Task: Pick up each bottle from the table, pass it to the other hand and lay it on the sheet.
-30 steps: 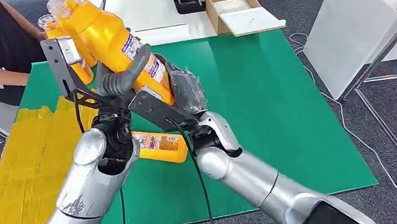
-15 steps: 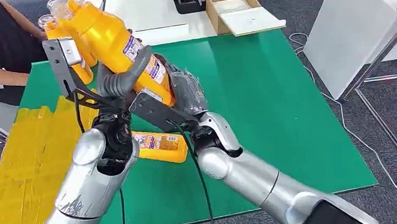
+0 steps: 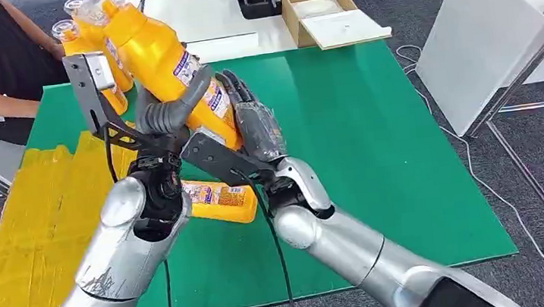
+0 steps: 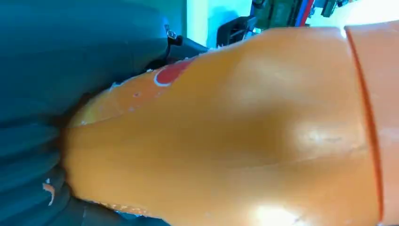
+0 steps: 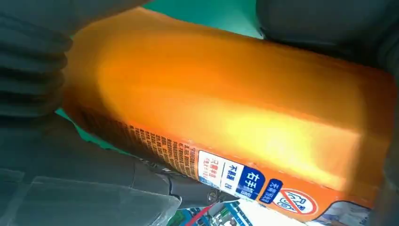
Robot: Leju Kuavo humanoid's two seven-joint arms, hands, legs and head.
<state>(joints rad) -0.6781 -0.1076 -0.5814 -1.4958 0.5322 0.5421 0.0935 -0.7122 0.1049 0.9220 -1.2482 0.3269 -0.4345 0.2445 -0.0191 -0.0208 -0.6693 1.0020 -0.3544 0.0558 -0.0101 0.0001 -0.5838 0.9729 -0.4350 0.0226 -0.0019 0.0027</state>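
i see the orange bottle (image 3: 169, 73) held up over the green mat's (image 3: 376, 158) left part, tilted, cap toward the far left. my left hand (image 3: 173, 110) wraps its thumb round the body; my right hand (image 3: 255, 128) lies against its lower end, fingers extended, and i cannot tell whether it grips. a second bottle (image 3: 217, 200) lies on the mat under my wrists. the yellow sheet (image 3: 25, 233) lies along the mat's left edge. the mat's right half is open. a cardboard box (image 3: 326, 12) on the far white table (image 3: 215, 7) holds a white sheet.
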